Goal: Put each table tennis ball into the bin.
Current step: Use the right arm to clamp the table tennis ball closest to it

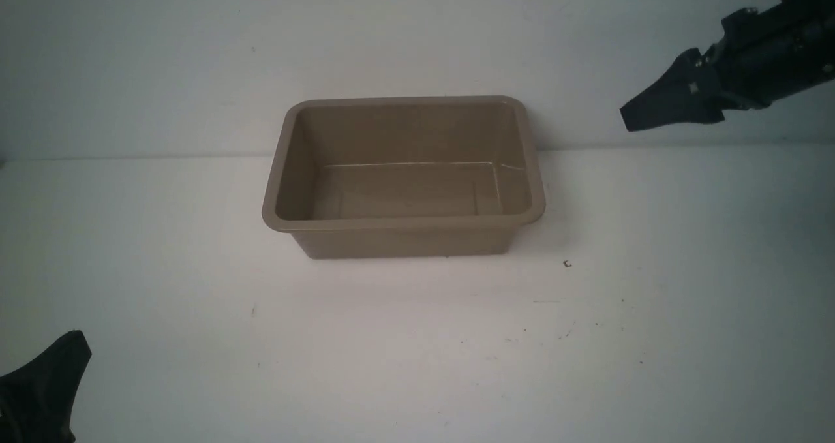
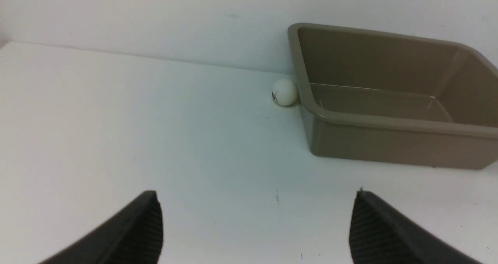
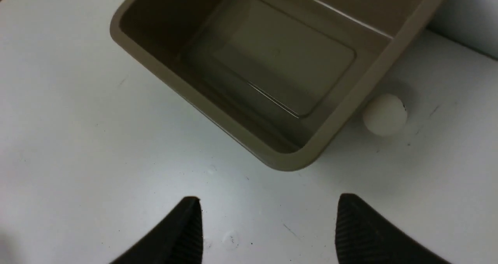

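The taupe-brown bin [image 1: 404, 220] stands near the wall, with nothing showing inside it. In the left wrist view a white table tennis ball [image 2: 285, 92] rests on the table against the bin's [image 2: 389, 121] outer wall, near a far corner. The right wrist view shows a ball [image 3: 385, 114] beside the bin's [image 3: 249, 141] outer wall, close to the back wall. No ball shows in the front view. My left gripper [image 2: 256, 194] is open and high above the table at the front left [image 1: 49, 381]. My right gripper [image 3: 268, 198] hangs open and holds nothing, high at the right [image 1: 629, 120].
The white table [image 1: 417, 351] meets a white back wall [image 1: 196, 71] just behind the bin. A small dark speck [image 1: 567, 264] lies on the table to the right of the bin.
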`<control>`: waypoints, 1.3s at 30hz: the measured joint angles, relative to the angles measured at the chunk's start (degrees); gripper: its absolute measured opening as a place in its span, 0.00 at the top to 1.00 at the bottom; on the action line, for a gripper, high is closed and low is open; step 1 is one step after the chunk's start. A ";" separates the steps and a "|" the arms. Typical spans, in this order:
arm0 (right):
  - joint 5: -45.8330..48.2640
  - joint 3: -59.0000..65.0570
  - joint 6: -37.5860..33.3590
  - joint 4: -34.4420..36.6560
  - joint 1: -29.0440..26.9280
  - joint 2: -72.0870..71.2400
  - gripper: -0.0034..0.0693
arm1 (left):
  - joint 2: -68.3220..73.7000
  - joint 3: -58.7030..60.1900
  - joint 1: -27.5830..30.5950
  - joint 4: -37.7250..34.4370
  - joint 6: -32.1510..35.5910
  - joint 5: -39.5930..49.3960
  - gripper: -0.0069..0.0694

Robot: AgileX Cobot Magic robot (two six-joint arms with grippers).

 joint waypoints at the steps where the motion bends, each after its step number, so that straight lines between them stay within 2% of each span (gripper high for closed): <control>1: 0.00 0.00 -0.18 0.00 0.00 -0.52 0.38 | 0.05 0.00 0.00 0.00 0.06 0.00 0.14; 11: 0.72 0.00 -0.77 -0.85 0.00 -11.44 0.39 | 0.05 -0.04 0.00 -0.24 0.39 -0.06 0.14; 16: 0.76 0.00 4.03 -5.25 0.00 -16.61 0.39 | 0.05 -0.04 0.00 -0.28 0.39 -0.06 0.14; 19: -5.19 0.00 9.07 -8.98 0.00 -19.67 0.39 | 0.05 -0.04 0.00 -0.28 0.39 -0.11 0.14; 25: -17.65 0.00 13.05 -10.44 0.00 -21.20 0.39 | 0.05 -0.06 -0.07 -0.28 0.39 -0.17 0.14; 30: -25.77 0.00 9.59 -8.97 0.00 -21.15 0.39 | 0.06 -0.06 -0.07 -0.35 0.39 -0.17 0.14; 31: -30.23 0.00 6.59 -9.72 0.00 -21.20 0.39 | 0.06 -0.06 -0.07 -0.40 0.39 -0.17 0.14; 33: -32.51 0.00 4.03 -11.69 0.00 -21.26 0.39 | 0.06 -0.06 -0.07 -0.40 0.39 -0.17 0.14; 35: -33.85 0.00 -1.42 -18.32 0.00 -21.50 0.39 | 0.06 -0.06 -0.07 -0.45 0.39 -0.22 0.14; 37: -33.35 0.00 -2.48 -22.19 0.00 -21.56 0.39 | 0.06 -0.06 -0.07 -0.45 0.39 -0.22 0.14; 39: -31.76 0.00 -3.10 -30.14 0.00 -21.56 0.39 | 0.06 -0.06 -0.07 -0.45 0.39 -0.22 0.14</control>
